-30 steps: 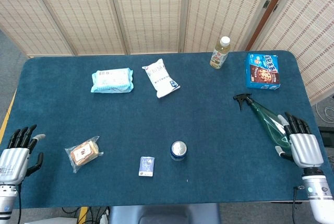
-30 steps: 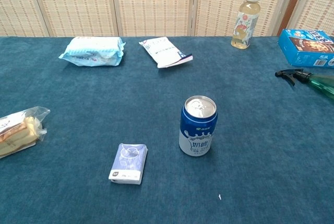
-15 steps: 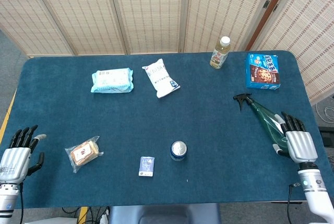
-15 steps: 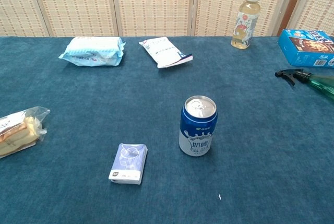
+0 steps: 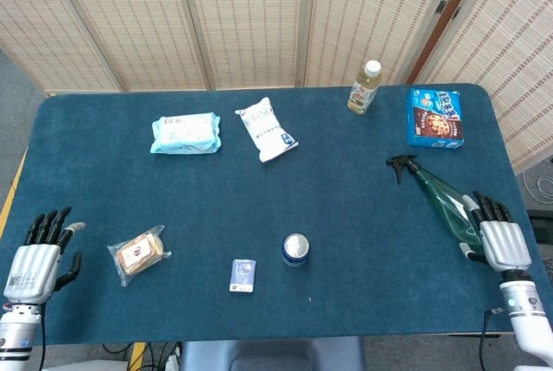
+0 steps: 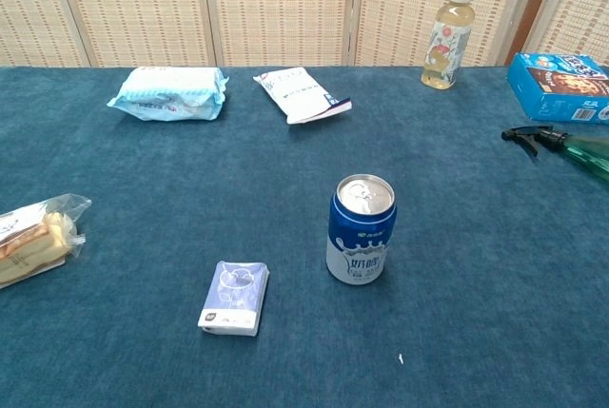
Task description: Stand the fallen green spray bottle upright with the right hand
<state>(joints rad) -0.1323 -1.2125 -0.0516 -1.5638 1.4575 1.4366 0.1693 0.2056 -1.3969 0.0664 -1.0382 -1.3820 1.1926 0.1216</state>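
The green spray bottle (image 5: 441,196) lies on its side near the table's right edge, its black nozzle pointing to the far left. Only the nozzle end of the green spray bottle (image 6: 563,145) shows at the right border of the chest view. My right hand (image 5: 499,241) hovers palm down at the bottle's base end, fingers apart, holding nothing; whether it touches the bottle I cannot tell. My left hand (image 5: 39,256) stays at the table's near left corner, fingers spread and empty. Neither hand shows in the chest view.
A blue cookie box (image 5: 435,118) and an upright drink bottle (image 5: 365,87) stand beyond the spray bottle. A blue can (image 5: 295,249) and small card pack (image 5: 243,275) sit front centre. A snack bag (image 5: 138,253), tissue pack (image 5: 185,133) and white pouch (image 5: 267,129) lie further left.
My right hand has shifted slightly along the bottle's base end. My left hand has edged a little to the right. The spray bottle and other items have not moved.
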